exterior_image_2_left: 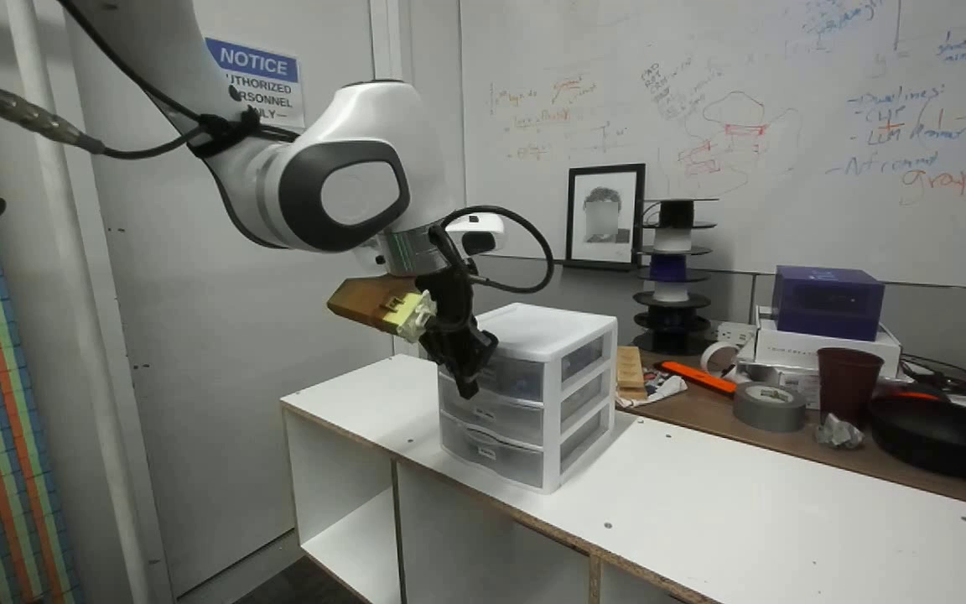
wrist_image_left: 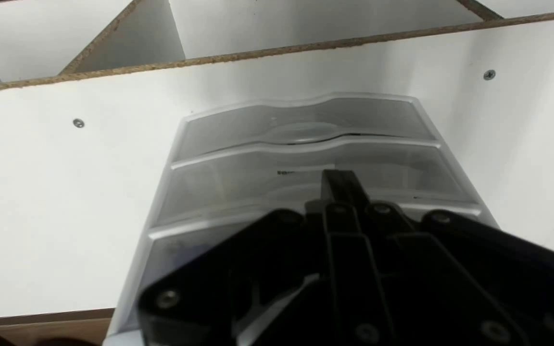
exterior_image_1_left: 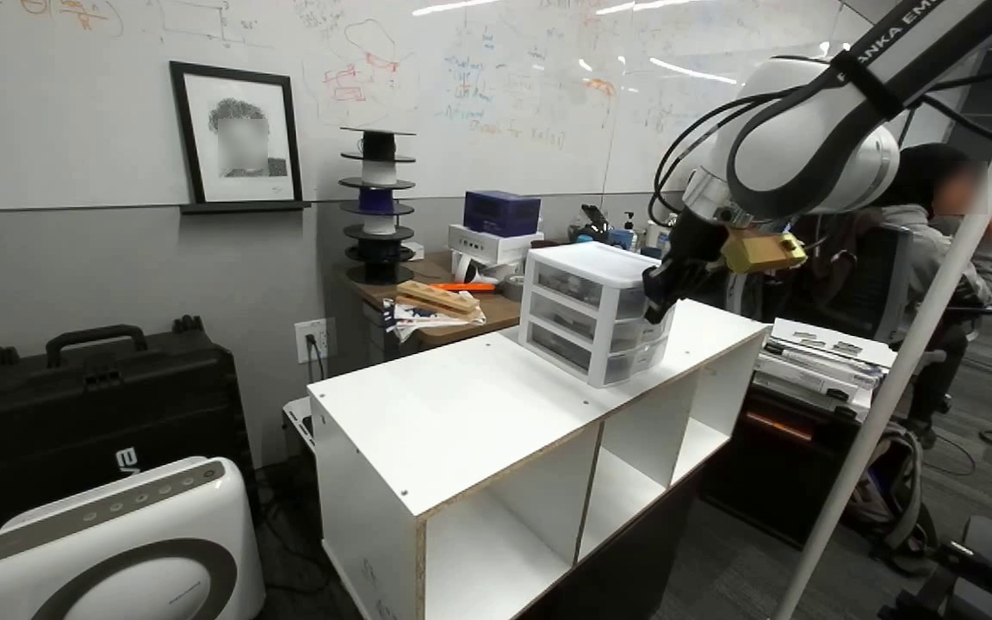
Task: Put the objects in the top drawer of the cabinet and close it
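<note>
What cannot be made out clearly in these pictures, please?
Wrist view: part of the top drawer, behind the end effector.
Both exterior views: inside of the cabinet, blurred by translucent plastic; base of the Franka arm, cut off by the edge.
An exterior view: face of the seated person, blurred; some whiteboard handwriting, too small.

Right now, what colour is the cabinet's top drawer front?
Translucent grey; the top drawer front shows best in an exterior view, partly behind the fingers.

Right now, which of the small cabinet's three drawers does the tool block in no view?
The bottom drawer, lowest of three; the tool partly hides the top drawer and the middle drawer.
</note>
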`<action>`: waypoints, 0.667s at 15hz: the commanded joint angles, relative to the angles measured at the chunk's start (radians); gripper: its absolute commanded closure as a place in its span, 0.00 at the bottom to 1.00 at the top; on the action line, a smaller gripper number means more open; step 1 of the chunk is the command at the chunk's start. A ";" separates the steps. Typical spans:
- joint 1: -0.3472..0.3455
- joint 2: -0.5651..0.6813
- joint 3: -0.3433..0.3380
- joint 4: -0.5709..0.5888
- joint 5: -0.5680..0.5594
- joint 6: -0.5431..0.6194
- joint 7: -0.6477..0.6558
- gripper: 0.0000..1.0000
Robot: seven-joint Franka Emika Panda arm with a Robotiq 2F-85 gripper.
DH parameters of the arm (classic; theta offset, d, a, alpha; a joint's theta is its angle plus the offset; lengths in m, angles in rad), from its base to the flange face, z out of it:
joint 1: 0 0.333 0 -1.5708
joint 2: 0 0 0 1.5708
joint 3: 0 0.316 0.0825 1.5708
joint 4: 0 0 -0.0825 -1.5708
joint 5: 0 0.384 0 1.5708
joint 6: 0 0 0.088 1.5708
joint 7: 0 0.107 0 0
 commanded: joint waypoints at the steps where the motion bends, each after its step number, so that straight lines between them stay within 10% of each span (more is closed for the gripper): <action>1: 0.011 0.051 -0.008 0.066 -0.026 0.034 0.033 0.73; 10: 0.065 -0.164 -0.050 -0.088 -0.224 -0.038 0.233 0.12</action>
